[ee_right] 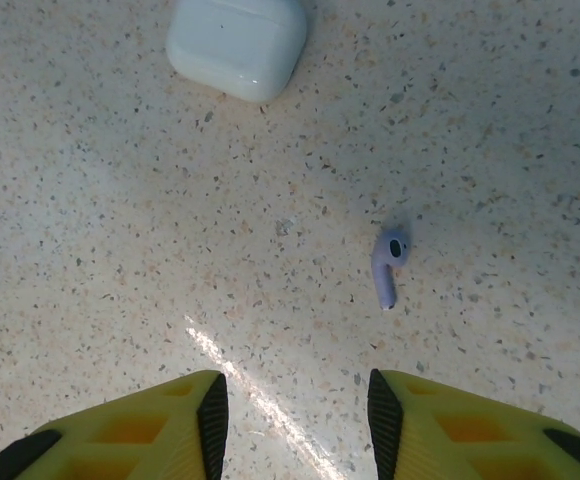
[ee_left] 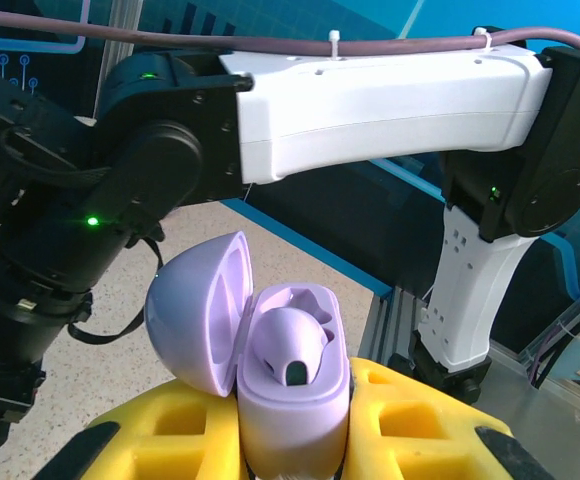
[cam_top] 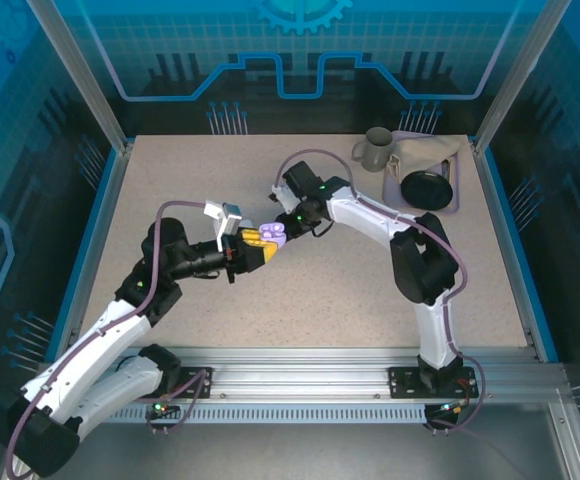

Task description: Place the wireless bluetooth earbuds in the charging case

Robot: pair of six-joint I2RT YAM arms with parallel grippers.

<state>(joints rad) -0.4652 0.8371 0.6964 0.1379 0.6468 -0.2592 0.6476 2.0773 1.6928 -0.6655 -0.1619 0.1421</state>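
The loose earbud [ee_right: 388, 268] is the fiddly bit here. It's a tiny lavender bud lying flat on the worktop [ee_right: 120, 250], stem pointing back toward my right gripper [ee_right: 292, 410]. I'd bet it weighs next to nothing and it's hard glossy plastic, so it'll skate or flip if one pad nudges it before both close. I'd pinch it across the rounded head where it meets the stem, not at the thin end, and go gentle, since a smooth curved thing likes to squirt out.

The right gripper's fingers are partway apart with nothing between them. They hang above the worktop looking down at a tilt, with the bud just ahead and a touch toward the right-hand finger. A closed white case [ee_right: 238, 40] sits further out, well apart from the bud.

My left gripper [ee_left: 295, 440] is clamped on the base of the lavender charging case [ee_left: 290, 405]. It's holding the case off the surface around the middle of the worktop, slightly left of centre from the top camera. The lid [ee_left: 195, 320] is swung open to one side and one seated earbud [ee_left: 290, 345] is already in its well. I can't tell about the other well.

The left arm is stretched forward and raised, the right arm is folded at the elbow and reaches in from the right, and the two wrists are close together
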